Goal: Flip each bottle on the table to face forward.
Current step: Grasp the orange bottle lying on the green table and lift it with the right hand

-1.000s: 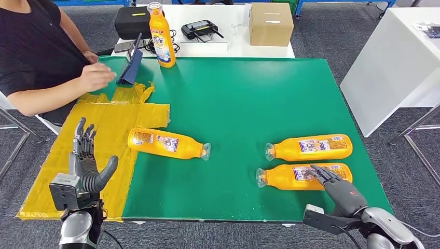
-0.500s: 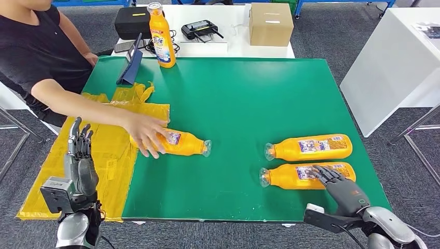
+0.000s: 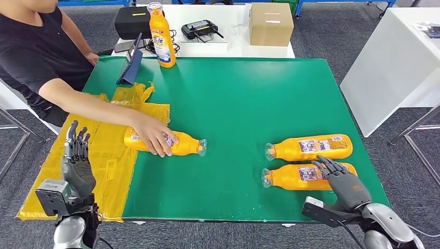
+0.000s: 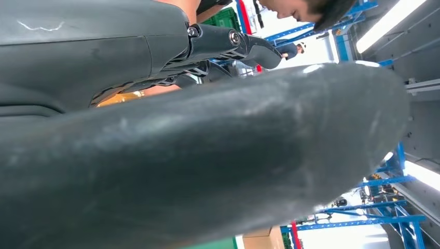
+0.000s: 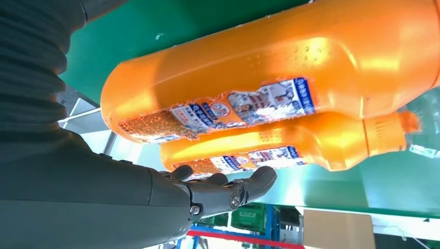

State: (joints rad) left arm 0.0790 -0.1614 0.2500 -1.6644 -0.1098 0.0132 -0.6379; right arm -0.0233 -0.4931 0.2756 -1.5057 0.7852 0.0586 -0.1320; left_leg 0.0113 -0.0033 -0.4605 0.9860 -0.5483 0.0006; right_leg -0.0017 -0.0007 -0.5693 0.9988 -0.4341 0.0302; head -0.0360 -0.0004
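Observation:
Three orange bottles lie on their sides on the green table (image 3: 244, 98). A person's hand (image 3: 154, 136) rests on the left bottle (image 3: 182, 145), whose label is partly covered. The far right bottle (image 3: 311, 146) and the near right bottle (image 3: 290, 176) lie parallel, labels up and caps to the left. My right hand (image 3: 345, 181) is open, with its spread fingers over the near bottle's base end. In the right wrist view that bottle (image 5: 270, 62) sits just past my extended fingers (image 5: 244, 189), with the other bottle (image 5: 290, 145) behind it. My left hand (image 3: 77, 163) stands upright and open over the yellow sheet (image 3: 111, 129).
A fourth orange bottle (image 3: 162, 39) stands upright at the table's back left, beside a dark blue stand (image 3: 131, 65). The person sits at the left edge. A white table behind holds a cardboard box (image 3: 271, 23), a black case (image 3: 132, 21) and a controller (image 3: 202, 28).
The person's arm reached in from the left and its hand now lies on the left bottle, which shifted slightly left. My right hand slid toward the near bottle's base. My left hand shifted a little.

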